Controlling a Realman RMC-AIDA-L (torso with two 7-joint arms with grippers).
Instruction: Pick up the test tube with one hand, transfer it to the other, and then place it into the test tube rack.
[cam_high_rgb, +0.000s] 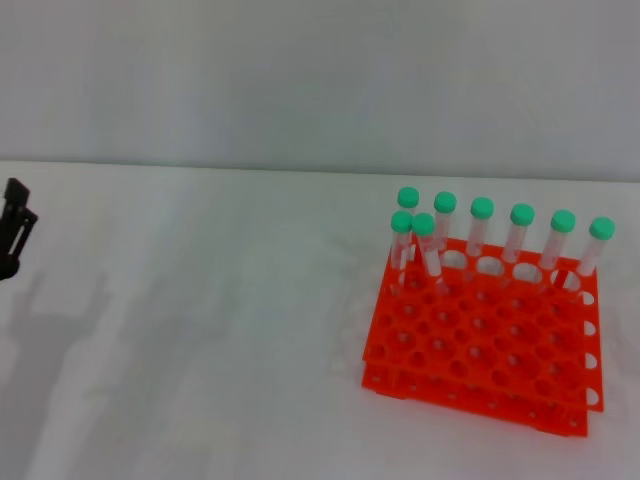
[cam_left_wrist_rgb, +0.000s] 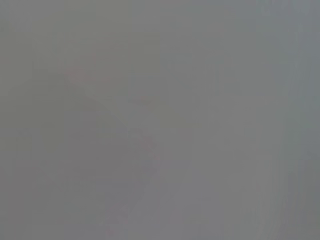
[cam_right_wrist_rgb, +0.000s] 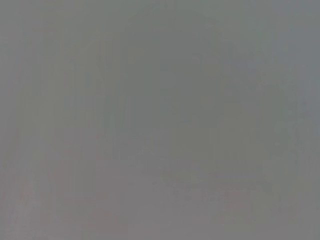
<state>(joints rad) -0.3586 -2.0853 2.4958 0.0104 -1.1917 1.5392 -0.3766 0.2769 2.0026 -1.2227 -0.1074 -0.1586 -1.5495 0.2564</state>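
The orange-red test tube rack (cam_high_rgb: 480, 345) stands on the white table at the right in the head view. Several clear test tubes with mint-green caps (cam_high_rgb: 482, 208) stand upright in its far rows, two of them (cam_high_rgb: 423, 225) leaning close together at the rack's left corner. They look alike, and no tube shows outside the rack. Part of my left gripper (cam_high_rgb: 14, 225) shows at the far left edge, raised above the table and far from the rack, holding nothing that I can see. My right gripper is out of view. Both wrist views show only flat grey.
The white table (cam_high_rgb: 220, 330) stretches between the left gripper and the rack, with the arm's shadow on its left part. A pale wall runs along the back edge.
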